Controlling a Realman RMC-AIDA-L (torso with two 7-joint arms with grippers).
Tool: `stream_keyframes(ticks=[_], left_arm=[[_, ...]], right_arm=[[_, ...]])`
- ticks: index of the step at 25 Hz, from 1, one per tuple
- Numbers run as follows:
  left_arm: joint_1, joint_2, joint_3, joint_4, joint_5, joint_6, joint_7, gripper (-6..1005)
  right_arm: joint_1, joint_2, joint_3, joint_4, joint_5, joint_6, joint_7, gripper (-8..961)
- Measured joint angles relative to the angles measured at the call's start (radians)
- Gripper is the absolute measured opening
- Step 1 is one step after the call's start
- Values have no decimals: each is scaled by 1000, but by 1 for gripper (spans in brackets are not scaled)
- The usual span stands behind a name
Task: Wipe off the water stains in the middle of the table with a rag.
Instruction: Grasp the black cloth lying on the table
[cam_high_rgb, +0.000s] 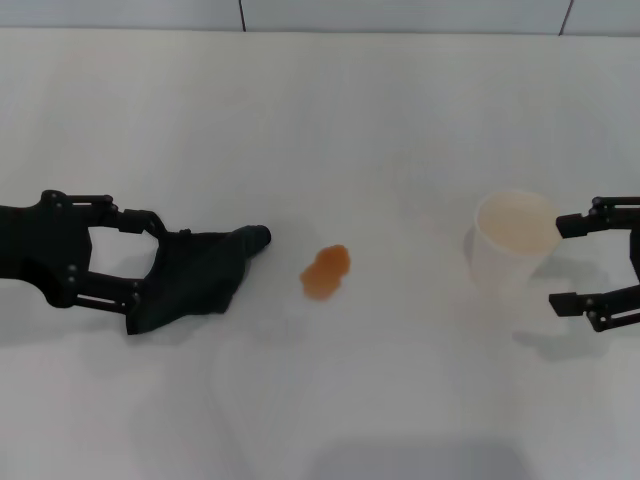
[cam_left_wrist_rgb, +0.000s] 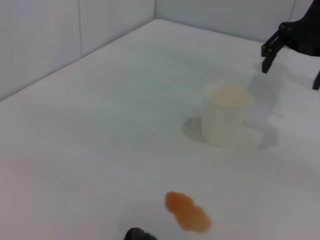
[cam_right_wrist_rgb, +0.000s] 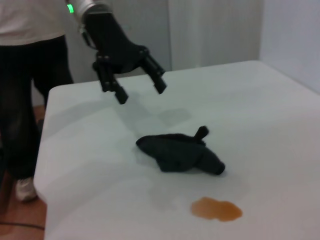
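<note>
The orange-brown water stain lies in the middle of the white table. The dark rag lies crumpled on the table just left of the stain. My left gripper is open at the rag's left side. The right wrist view shows the left gripper raised above the table behind the rag, holding nothing, with the stain nearer the camera. In the left wrist view the stain is close, and only the rag's tip shows. My right gripper is open at the far right.
A white paper cup stands upright right of the stain, just left of the right gripper's fingers; it also shows in the left wrist view, with the right gripper behind it. A person stands past the table's edge.
</note>
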Motion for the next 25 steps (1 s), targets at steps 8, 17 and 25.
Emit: stream_keyframes(ticks=[8,17,25], left_arm=[[-34,1,6,-2,40,-39,7,887],[-67,-31,10,-46,169,-147,1,884],[-116,-86,11,-104,303,-210,-6,879]], right_arm=[[74,4,-91,3,-99,33,86,858],[83,7,-151,25,-90,111,105,858],[88,7,-186,45,-89,147,107,858]])
